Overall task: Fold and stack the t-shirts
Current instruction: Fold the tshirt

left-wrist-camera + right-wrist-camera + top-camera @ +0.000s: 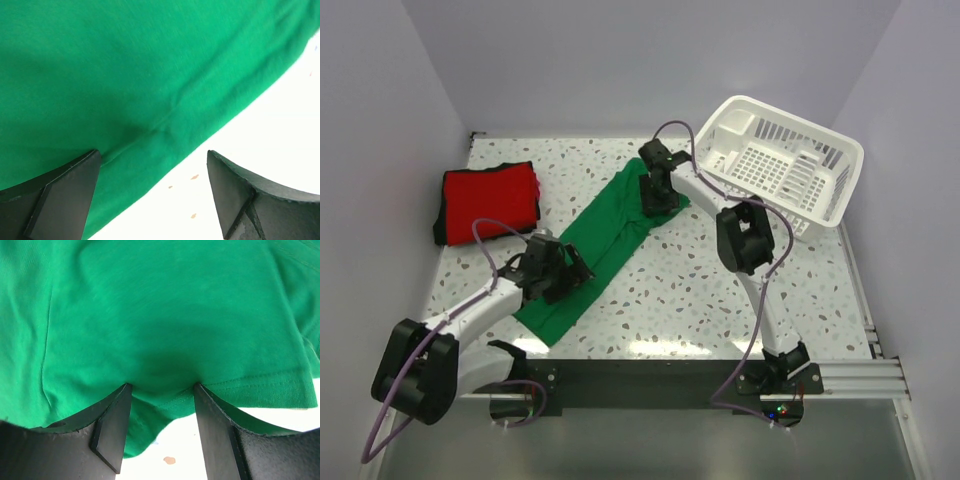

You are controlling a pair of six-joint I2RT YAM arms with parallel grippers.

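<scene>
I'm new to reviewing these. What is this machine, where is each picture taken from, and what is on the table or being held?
These are two robot arms bolted at the table's near edge. Each ends in a two-finger tool. The wide picture comes from a fixed camera above and behind them. The two close-ups come from cameras on the wrists, so each shows its own black fingers.

On the speckled table lie a green t-shirt folded into a long strip, a folded red t-shirt at the left rear, and a white basket at the right rear.

The left tool is open over the side edge of the green t-shirt near its near end and holds nothing. The right tool straddles the hem at the far end; whether it pinches the cloth is unclear.
</scene>
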